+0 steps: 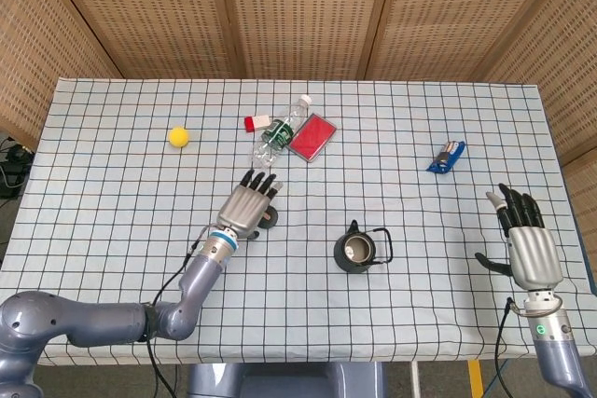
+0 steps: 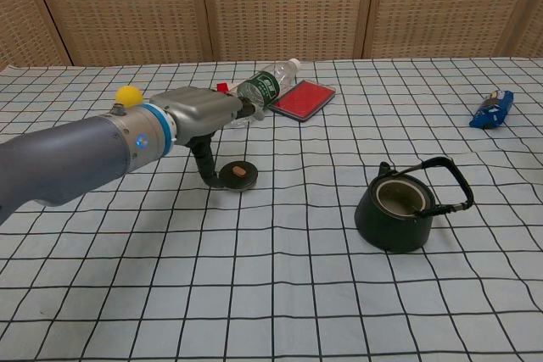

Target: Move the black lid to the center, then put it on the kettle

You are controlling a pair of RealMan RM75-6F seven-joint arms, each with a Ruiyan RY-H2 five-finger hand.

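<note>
The black lid [image 2: 237,175] lies flat on the checked cloth near the table's middle, its reddish knob facing up. In the head view most of the lid [image 1: 270,222] shows beside my left hand [image 1: 247,204]. That hand [image 2: 204,116] hovers just over the lid with its fingers stretched out, the thumb reaching down beside the lid's left rim, holding nothing. The black kettle [image 1: 357,251] stands uncovered to the right of the lid, its handle tipped to the right [image 2: 399,208]. My right hand [image 1: 527,244] stays open by the table's right edge, far from both.
At the back lie a clear plastic bottle [image 1: 278,134], a red case [image 1: 312,137] and a small red-capped item [image 1: 258,122]. A yellow ball [image 1: 178,136] sits at the back left and a blue packet [image 1: 447,156] at the right.
</note>
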